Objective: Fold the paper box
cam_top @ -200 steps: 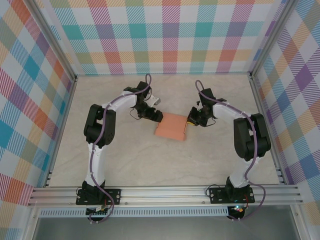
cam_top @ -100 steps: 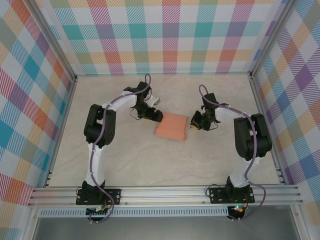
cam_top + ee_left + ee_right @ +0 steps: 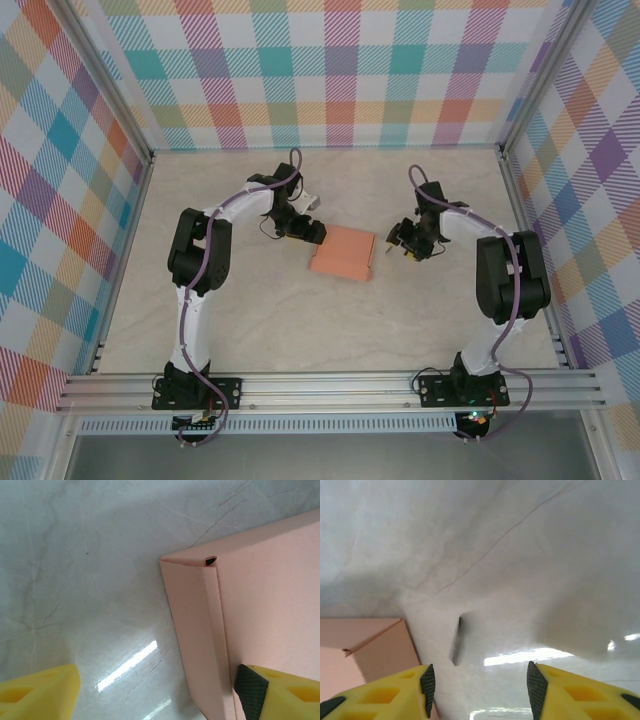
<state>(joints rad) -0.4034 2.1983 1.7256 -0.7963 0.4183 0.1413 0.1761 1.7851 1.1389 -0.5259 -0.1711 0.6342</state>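
The paper box (image 3: 342,252) is a salmon-orange folded flat box lying on the table between the two arms. My left gripper (image 3: 312,234) is at its upper left corner and stands open. In the left wrist view the box (image 3: 270,615) shows a folded corner and a side wall, and one black pad (image 3: 250,692) rests on its top face while the other finger (image 3: 42,692) is out over the table. My right gripper (image 3: 398,240) hangs open a little to the right of the box, apart from it. Its wrist view has the box corner (image 3: 375,647) at the left and bare table between the fingertips (image 3: 428,682).
The pale marbled table (image 3: 330,330) is enclosed by plaid walls (image 3: 340,70) on three sides, with aluminium posts (image 3: 530,210) at the sides. A metal rail (image 3: 330,385) carrying both arm bases runs along the near edge.
My right gripper has drawn back to the right from the box's right edge and has gone from shut to open. The left gripper and the box have stayed in place.
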